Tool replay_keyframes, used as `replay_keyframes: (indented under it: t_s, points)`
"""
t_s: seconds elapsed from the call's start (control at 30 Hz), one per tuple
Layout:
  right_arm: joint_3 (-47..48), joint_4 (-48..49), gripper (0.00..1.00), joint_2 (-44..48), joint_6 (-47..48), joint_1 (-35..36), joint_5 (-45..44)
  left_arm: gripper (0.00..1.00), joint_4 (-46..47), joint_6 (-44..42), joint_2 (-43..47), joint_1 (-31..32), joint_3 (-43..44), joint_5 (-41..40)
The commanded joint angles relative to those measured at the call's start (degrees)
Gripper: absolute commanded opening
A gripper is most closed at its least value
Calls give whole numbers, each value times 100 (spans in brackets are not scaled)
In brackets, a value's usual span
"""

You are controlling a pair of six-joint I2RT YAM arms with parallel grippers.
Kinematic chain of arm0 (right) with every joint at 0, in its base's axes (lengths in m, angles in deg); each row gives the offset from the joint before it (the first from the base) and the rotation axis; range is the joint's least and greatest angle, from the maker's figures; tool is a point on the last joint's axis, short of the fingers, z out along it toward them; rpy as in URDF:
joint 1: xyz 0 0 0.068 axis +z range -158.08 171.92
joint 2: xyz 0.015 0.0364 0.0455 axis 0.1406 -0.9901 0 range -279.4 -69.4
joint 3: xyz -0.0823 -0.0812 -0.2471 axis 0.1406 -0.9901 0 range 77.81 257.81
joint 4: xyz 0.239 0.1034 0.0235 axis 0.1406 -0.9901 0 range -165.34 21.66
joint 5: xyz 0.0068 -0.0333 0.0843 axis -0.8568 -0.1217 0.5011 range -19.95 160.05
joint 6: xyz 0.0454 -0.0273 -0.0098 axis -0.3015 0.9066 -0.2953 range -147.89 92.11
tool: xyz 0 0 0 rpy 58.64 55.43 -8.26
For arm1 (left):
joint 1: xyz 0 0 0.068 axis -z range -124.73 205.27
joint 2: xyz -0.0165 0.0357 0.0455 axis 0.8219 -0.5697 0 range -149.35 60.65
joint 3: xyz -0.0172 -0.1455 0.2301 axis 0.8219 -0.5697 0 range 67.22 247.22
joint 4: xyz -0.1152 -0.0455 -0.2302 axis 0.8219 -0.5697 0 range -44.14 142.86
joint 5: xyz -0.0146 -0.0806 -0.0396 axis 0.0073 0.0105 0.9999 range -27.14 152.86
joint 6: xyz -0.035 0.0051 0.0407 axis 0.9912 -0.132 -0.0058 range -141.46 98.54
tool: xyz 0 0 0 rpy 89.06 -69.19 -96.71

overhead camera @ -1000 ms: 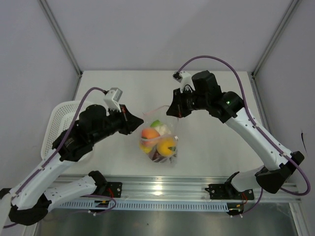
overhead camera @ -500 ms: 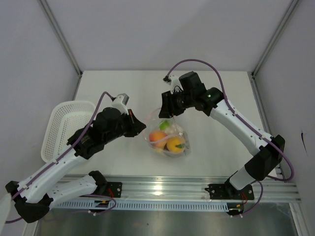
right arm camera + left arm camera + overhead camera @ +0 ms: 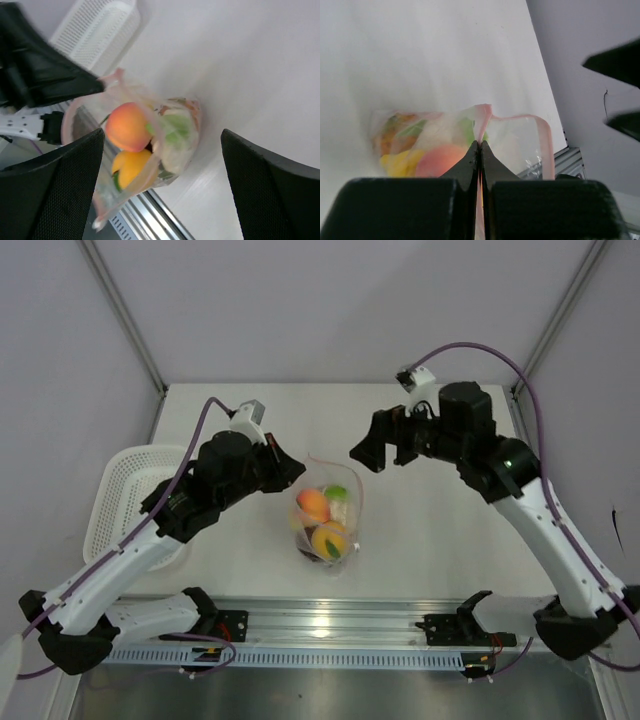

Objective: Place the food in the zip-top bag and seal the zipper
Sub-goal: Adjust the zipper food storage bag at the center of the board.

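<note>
On the counter: bag, clear, slumped, food inside (orange, yellow, green and pale pieces). Zipper: pink strip along the bag's mouth, one end clamped flat in the left hand, the rest looping open. Likely purpose of the grip: it anchors the strip for sealing. Right hand: fingers wide apart, empty, above and right of the bag, clear of the zipper. Basket: left of the bag, well apart.

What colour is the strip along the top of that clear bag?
Pinkish-red. The zipper strip shows best in the left wrist view.
</note>
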Motion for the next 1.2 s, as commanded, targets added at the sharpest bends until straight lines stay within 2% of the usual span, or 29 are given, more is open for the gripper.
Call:
replay_keyframes:
  t_s: [0.0, 0.1, 0.27, 0.37, 0.53, 0.63, 0.8, 1.03, 1.13, 1.17]
  points:
    - [-750, 194, 99, 841, -136, 30, 501, 1, 362, 26, -106, -8, 443, 12]
    - [-1455, 326, 99, 1448, -233, 100, 707, 1, 538, 0, -115, -8, 434, 65]
    - [-1993, 527, 99, 2107, -374, 372, 1058, 1, 477, 149, -194, 1, 531, -199]
    - [-2598, 782, 99, 2441, -479, 671, 709, 1, 538, 333, -212, 1, 487, -260]
    - [-3443, 1389, 98, 2838, -892, 698, 443, 1, 714, 465, -168, -8, 382, -296]
    - [-4014, 1977, 91, 2987, -1156, 760, 435, 1, 740, 500, -116, -8, 338, -331]
    - [-5304, 3691, 81, 3488, -1814, 865, 215, 0, 741, 553, -45, -8, 294, -375]
    - [-5773, 4623, 70, 3471, -1886, 1295, -524, 1, 793, 597, -10, 1, 206, -296]
    - [-5729, 4834, 52, 3225, -1860, 1305, -524, 1, 977, 518, 95, -8, 22, -138]
    - [-5712, 4887, 36, 3173, -1860, 1314, -559, 1, 1073, 475, 217, -8, -205, -68]
